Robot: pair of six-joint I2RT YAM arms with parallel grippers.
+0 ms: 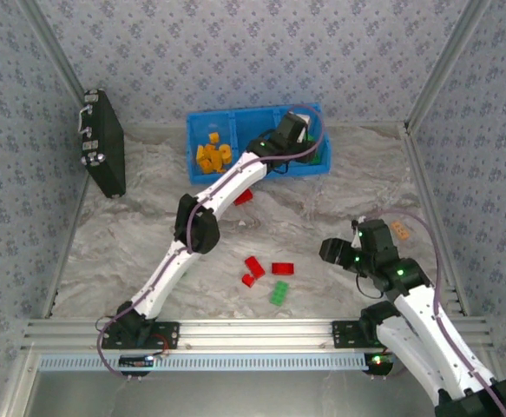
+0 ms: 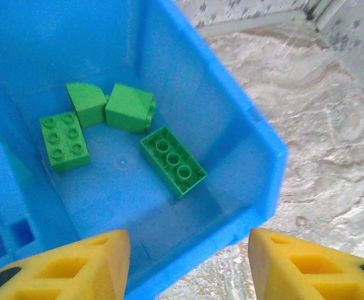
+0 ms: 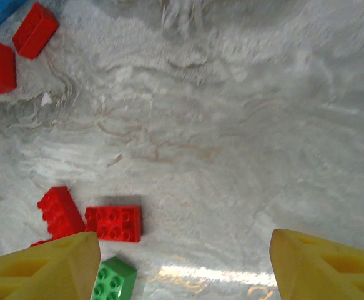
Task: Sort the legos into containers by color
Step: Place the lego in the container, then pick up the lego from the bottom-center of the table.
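The blue bin (image 1: 235,114) stands at the back of the table. Orange-yellow legos (image 1: 212,155) lie in its left compartment. My left gripper (image 1: 296,127) hovers over the right compartment and is open (image 2: 188,262) with nothing between its fingers. Below it, several green legos (image 2: 172,160) lie on the blue floor inside the bin wall (image 2: 231,106). My right gripper (image 1: 335,252) is open (image 3: 185,265) above bare table, to the right of a red lego (image 3: 113,223), another red one (image 3: 60,212) and a green one (image 3: 114,279). Those loose legos (image 1: 282,268) lie mid-table, and one red lego (image 1: 244,197) lies near the bin.
A black hard case (image 1: 103,143) leans at the back left. A small orange lego (image 1: 400,230) lies at the right edge. Two more red legos (image 3: 35,29) lie further out in the right wrist view. An aluminium rail (image 1: 253,330) runs along the near edge.
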